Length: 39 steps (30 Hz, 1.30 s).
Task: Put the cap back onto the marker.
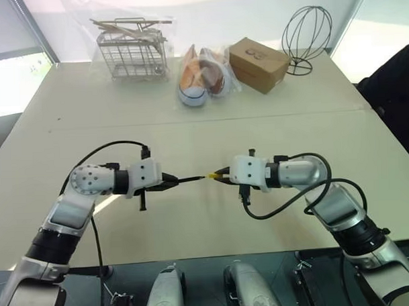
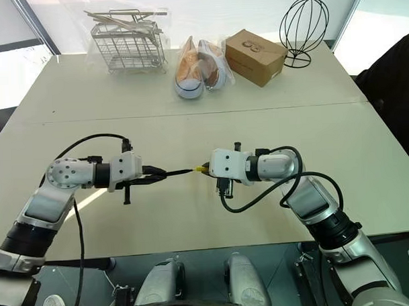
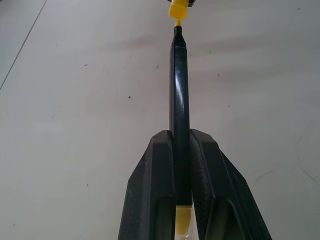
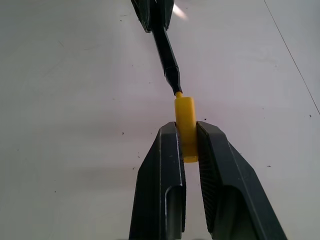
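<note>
Gripping one marker [image 3: 179, 100] in left gripper [image 3: 181, 150], one cap [image 4: 185, 127] in right gripper [image 4: 187, 145]

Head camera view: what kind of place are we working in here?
Likely a test or demo room: a plain white table by bright windows, set with unrelated props: a wire basket, sneakers, a cardboard box.

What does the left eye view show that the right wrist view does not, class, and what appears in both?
Left eye view alone: the wire basket holding pale wooden sticks, the pair of bagged sneakers, the brown cardboard box and the black wire head-shaped stand along the table's far side.

Right wrist view alone: close up, the right gripper shut on the small yellow plastic cap, whose mouth just meets the marker's tip.

Both: the slim black marker, the cap, the left gripper holding the marker, and the white table.
</note>
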### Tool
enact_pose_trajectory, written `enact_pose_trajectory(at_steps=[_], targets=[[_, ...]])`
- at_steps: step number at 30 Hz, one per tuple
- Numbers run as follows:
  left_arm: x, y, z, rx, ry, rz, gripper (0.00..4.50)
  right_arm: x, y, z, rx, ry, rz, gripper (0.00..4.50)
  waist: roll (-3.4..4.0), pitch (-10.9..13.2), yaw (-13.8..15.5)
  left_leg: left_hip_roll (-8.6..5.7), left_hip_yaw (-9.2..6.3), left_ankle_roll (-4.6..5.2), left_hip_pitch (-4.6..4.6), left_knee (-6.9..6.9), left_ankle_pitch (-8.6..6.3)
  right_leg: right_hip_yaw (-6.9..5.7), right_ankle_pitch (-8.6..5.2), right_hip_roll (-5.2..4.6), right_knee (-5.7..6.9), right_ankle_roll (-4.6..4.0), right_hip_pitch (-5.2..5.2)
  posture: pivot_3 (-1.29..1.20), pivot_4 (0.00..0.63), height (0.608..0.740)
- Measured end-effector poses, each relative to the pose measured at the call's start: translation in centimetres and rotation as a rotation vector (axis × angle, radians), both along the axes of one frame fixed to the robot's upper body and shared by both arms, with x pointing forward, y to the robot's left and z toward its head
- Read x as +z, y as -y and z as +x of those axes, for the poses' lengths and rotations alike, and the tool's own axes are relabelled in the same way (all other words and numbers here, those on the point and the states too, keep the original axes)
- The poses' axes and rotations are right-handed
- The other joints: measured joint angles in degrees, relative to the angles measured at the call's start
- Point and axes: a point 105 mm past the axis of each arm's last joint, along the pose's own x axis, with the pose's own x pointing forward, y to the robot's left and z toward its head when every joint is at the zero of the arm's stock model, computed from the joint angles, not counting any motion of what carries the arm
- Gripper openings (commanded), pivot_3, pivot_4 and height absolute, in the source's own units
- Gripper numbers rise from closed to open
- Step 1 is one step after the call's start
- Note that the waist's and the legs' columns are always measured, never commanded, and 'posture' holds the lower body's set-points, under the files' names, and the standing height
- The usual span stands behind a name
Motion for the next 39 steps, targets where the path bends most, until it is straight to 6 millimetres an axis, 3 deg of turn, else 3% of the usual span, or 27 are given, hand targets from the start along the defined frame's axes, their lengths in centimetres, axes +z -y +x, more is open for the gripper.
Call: enact_pose_trajectory(at_steps=[28, 39], targets=[[0.2, 0.6, 0.4, -0.024, 0.021, -0.014, 0.00, 0.1, -0.4, 0.4, -0.005, 0.030, 0.006, 0.03, 0.00, 0.00, 0.00, 0.01, -0.01, 0.01, 0.00, 0.04, -0.01, 0.00, 0.00, 0.02, 0.01, 0.00, 0.02, 0.00, 0.150, 0.740], [0.6, 1.5, 0.8, -0.121, 0.169, 0.050, 0.00, 0.0, -0.3, 0.1, 0.025, 0.012, -0.020, 0.03, 0.00, 0.00, 0.00, 0.01, -0.01, 0.01, 0.00, 0.05, -0.01, 0.00, 0.00, 0.03, 0.01, 0.00, 0.02, 0.00, 0.150, 0.740]])
